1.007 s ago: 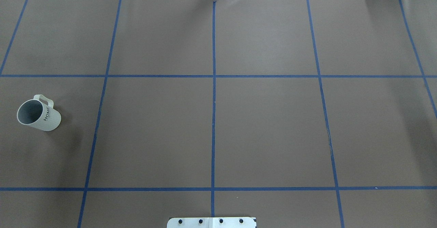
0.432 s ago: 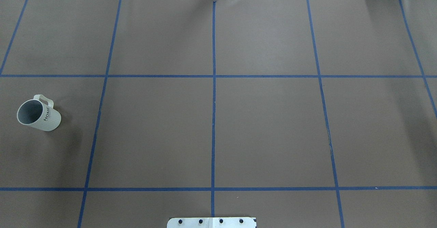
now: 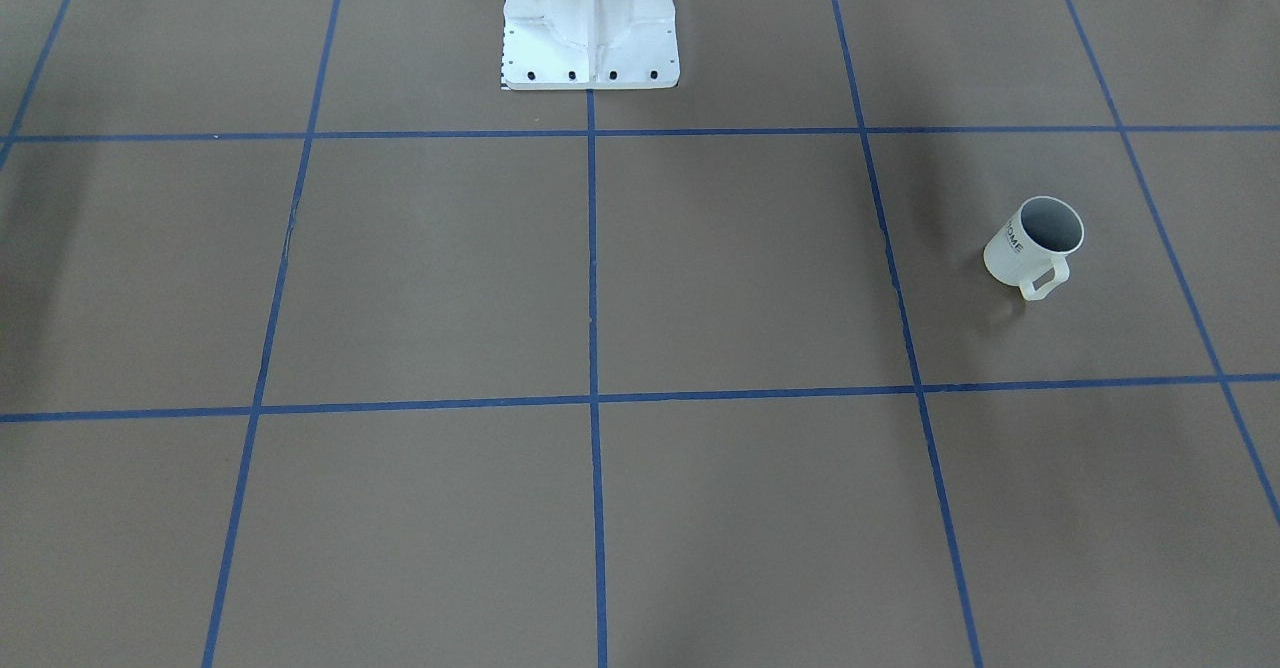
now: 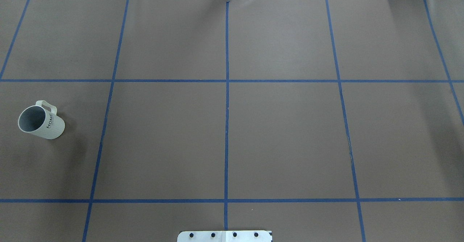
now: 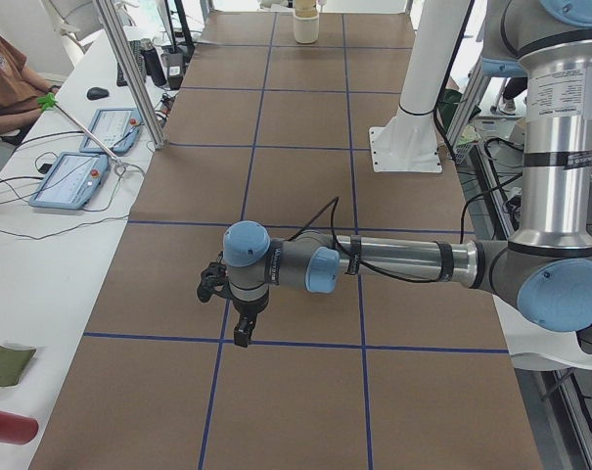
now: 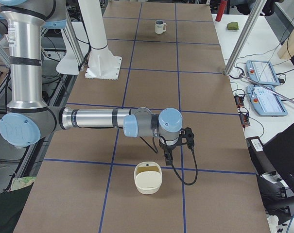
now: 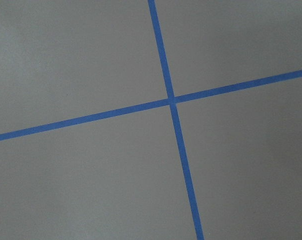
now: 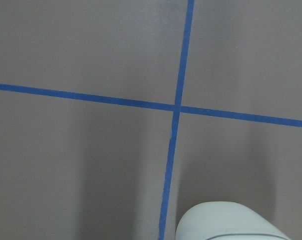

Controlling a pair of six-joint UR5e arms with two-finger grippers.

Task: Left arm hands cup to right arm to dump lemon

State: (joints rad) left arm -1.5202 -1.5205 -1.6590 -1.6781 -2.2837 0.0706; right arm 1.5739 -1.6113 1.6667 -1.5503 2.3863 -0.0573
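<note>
The cup (image 4: 40, 120) stands upright on the counter (image 4: 282, 137), close to its left edge and about midway between the robot's edge and the far edge. Its handle faces the far edge. The left arm (image 5: 393, 262) and right arm (image 6: 93, 119) each reach out low over the counter. I cannot tell whether the left claw (image 5: 241, 335) or right claw (image 6: 168, 156) is spread. A cream tub (image 6: 147, 179) sits just beside the right claw.

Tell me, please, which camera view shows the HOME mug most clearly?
The overhead exterior view: the cup is largest there, with its lettering, handle and grey inside visible. The front-facing view shows the cup smaller, lettering partly turned away; the right side view shows the cup tiny and far off. I cannot find it elsewhere.
</note>
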